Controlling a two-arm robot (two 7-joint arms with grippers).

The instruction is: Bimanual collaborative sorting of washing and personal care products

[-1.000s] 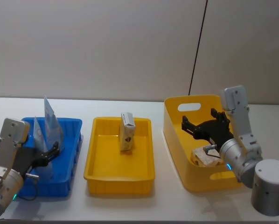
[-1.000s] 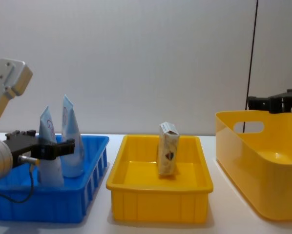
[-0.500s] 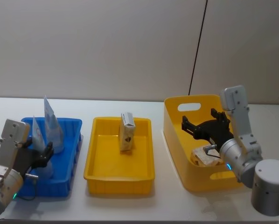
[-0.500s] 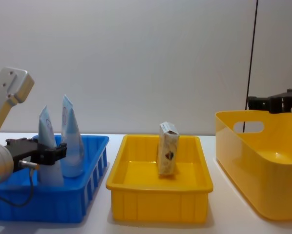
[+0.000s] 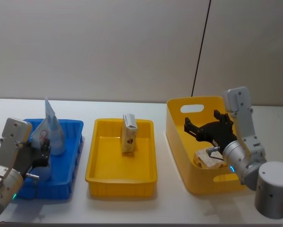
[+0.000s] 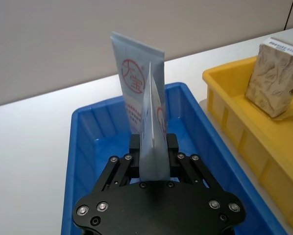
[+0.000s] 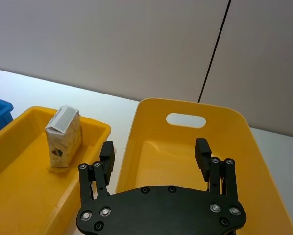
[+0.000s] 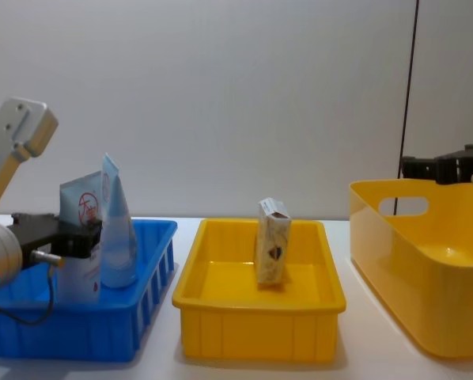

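Two pale-blue tapered tubes stand in the blue bin (image 5: 78, 125) on the left. My left gripper (image 5: 43, 152) is shut on the nearer tube (image 8: 81, 212), whose red round mark faces the chest view; in the left wrist view this tube (image 6: 151, 142) stands edge-on between the fingers (image 6: 134, 147). The other tube (image 5: 50, 122) stands just behind it, upright. A cream carton (image 5: 128, 134) stands in the yellow tray (image 5: 120, 183). My right gripper (image 5: 210, 127) hangs open over the yellow basket (image 5: 177, 142), above a cream packet (image 5: 205, 160) lying inside.
The three containers stand in a row on a white table: blue bin, yellow tray (image 8: 256, 332), tall yellow basket (image 8: 426, 301) with a handle slot. A grey wall rises close behind. Narrow strips of table separate the containers.
My left gripper's fingers drew back and closed on the nearer tube, which turned its red-marked face toward the chest view. The right arm has not moved.
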